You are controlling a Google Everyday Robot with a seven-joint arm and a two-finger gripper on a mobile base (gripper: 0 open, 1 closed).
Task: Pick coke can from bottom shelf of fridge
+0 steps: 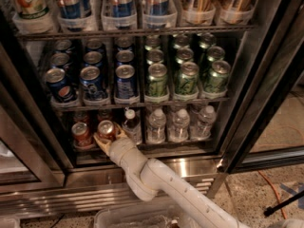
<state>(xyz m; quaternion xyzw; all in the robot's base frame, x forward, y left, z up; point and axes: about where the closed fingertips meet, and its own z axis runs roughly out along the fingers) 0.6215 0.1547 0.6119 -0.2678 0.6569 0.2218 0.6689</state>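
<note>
1. The fridge (pixel 190 167) stands open, with a steel base at the near edge and dark door frames on the left and right.
2. The bottom shelf (pixel 159 148) holds red cans at the left. To their right stands a dark bottle (pixel 131 125) with a white cap, then a group of clear water bottles (pixel 179 124).
3. The coke can (pixel 105 128) stands upright at the front of the bottom shelf, second lane from the left. Another red can (pixel 81 134) is just beside it on the left, and the dark bottle is just to its right.
4. The gripper (pixel 109 135) is inside the fridge at the bottom shelf, reaching in from the near side – one finger on each side of the coke can.
5. The fingers seem clamped against the coke can's sides. The can's base is hidden behind the gripper, so I cannot tell whether it rests on the shelf.
6. The pale arm (pixel 164 186) runs from the lower right, over the steel base, up to the gripper.
7. One tier up, blue cans (pixel 92 82) fill the left lanes and green cans (pixel 186 77) the right.
8. A clear bin (pixel 121 217) sits on the floor near the arm – its contents are too blurred to name.
9. An orange cable (pixel 273 187) lies on the speckled floor at the right.
</note>
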